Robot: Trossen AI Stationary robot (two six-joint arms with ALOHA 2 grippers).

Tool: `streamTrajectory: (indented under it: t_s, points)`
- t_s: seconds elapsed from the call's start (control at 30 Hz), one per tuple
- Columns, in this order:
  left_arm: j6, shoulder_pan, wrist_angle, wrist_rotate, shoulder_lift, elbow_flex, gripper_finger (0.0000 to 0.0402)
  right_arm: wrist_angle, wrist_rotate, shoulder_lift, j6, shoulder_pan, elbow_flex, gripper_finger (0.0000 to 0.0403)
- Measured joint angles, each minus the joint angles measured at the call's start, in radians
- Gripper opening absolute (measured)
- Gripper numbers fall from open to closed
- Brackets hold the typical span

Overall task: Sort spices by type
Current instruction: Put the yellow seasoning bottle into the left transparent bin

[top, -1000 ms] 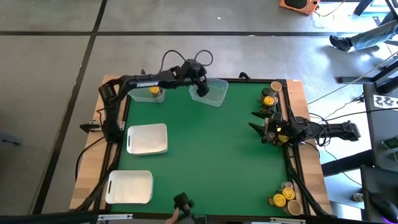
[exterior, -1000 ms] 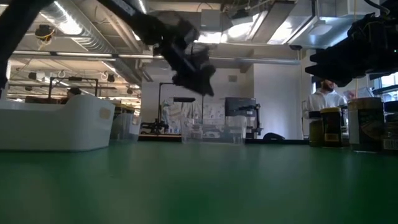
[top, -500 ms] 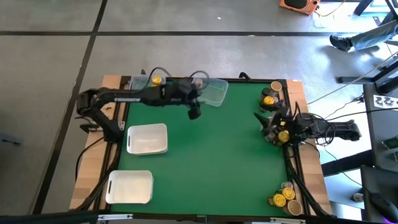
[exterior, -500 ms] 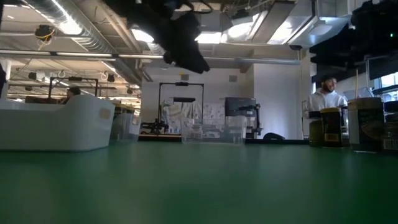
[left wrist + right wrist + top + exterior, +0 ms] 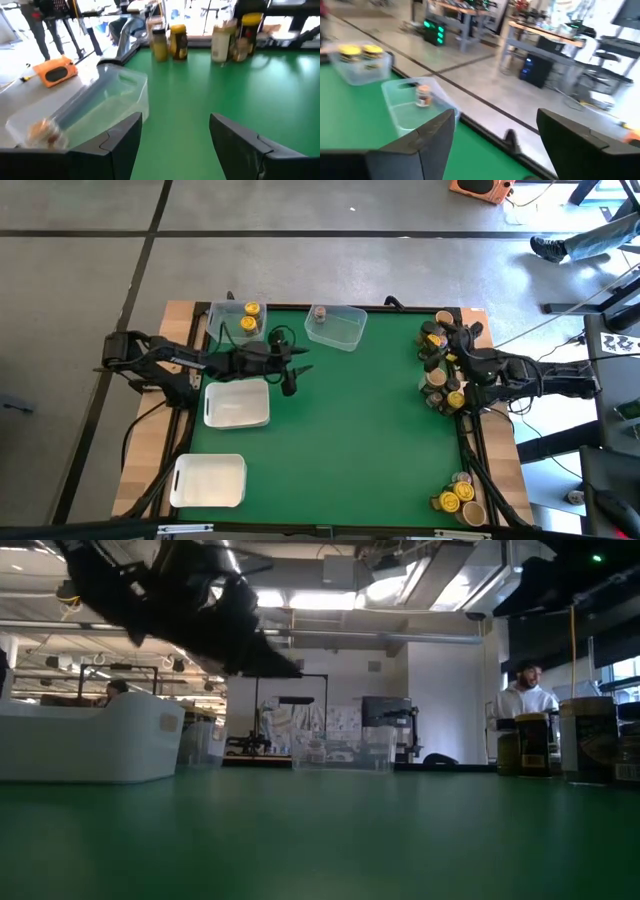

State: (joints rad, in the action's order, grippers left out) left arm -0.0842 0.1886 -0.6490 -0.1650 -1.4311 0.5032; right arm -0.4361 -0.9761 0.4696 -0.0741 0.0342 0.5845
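My left gripper (image 5: 290, 377) (image 5: 175, 117) hangs open and holds nothing, over the green mat beside the upper white tray (image 5: 237, 402). A jar with a grey-pink lid (image 5: 320, 314) (image 5: 423, 95) stands alone in the clear tub (image 5: 337, 328) at the far edge. Two yellow-lidded jars (image 5: 248, 318) stand in the other clear tub (image 5: 236, 323). My right gripper (image 5: 452, 337) (image 5: 495, 117) is open and holds nothing, above the cluster of spice jars (image 5: 440, 375) by the table's right edge. More jars (image 5: 458, 498) stand at the near right corner.
A second white tray (image 5: 209, 480) lies at the near left. The mat's middle (image 5: 350, 430) is bare green. In the low view the white tray (image 5: 90, 745) fills the left and tall jars (image 5: 585, 740) the right; a person stands in the room behind.
My left gripper has drawn back from the clear tub holding the grey-pink jar, moving toward the table's left and near side, and now hangs by the upper white tray. My right gripper has moved from the middle of the right jar cluster toward the far edge.
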Motion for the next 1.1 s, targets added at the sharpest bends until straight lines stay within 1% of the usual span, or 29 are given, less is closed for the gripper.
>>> streamTrajectory:
  t_s: [0.07,0.17,0.27,0.33,0.43,0.53,0.63,0.73,0.8,0.97,1.1]
  points:
    - [-0.008,0.000,-0.031,0.000,0.000,-0.032,0.0231,-0.026,0.003,0.068,-0.001,-0.039,0.057,0.0280]
    - [-0.012,-0.001,-0.094,0.001,0.002,-0.062,0.0231,-0.118,0.022,0.168,-0.026,-0.121,0.140,0.0280]
    - [-0.026,-0.007,-0.089,0.007,0.002,-0.080,0.0231,-0.269,0.086,0.262,-0.110,-0.229,0.217,0.0280]
    - [-0.048,-0.008,-0.082,0.009,0.002,-0.098,0.0231,-0.375,0.169,0.317,-0.190,-0.306,0.263,0.0280]
    - [-0.053,-0.008,-0.102,0.010,0.003,-0.124,0.0231,-0.514,0.329,0.393,-0.275,-0.416,0.307,0.0280]
    - [-0.051,-0.008,-0.125,0.010,0.004,-0.132,0.0231,-0.591,0.464,0.458,-0.322,-0.502,0.319,0.0280]
    - [-0.063,-0.008,-0.143,0.010,0.005,-0.132,0.0231,-0.636,0.545,0.503,-0.336,-0.565,0.319,0.0280]
    - [-0.124,-0.003,-0.205,0.010,0.005,-0.132,0.0231,-0.685,0.585,0.527,-0.358,-0.605,0.319,0.0280]
    - [-0.161,0.001,-0.241,0.010,0.005,-0.132,0.0231,-0.703,0.588,0.532,-0.365,-0.623,0.319,0.0280]
    - [-0.154,0.001,-0.280,0.010,0.005,-0.132,0.0231,-0.700,0.576,0.531,-0.358,-0.655,0.320,0.0280]
    - [-0.122,0.001,-0.276,0.010,0.005,-0.132,0.0231,-0.685,0.562,0.531,-0.291,-0.657,0.320,0.0280]
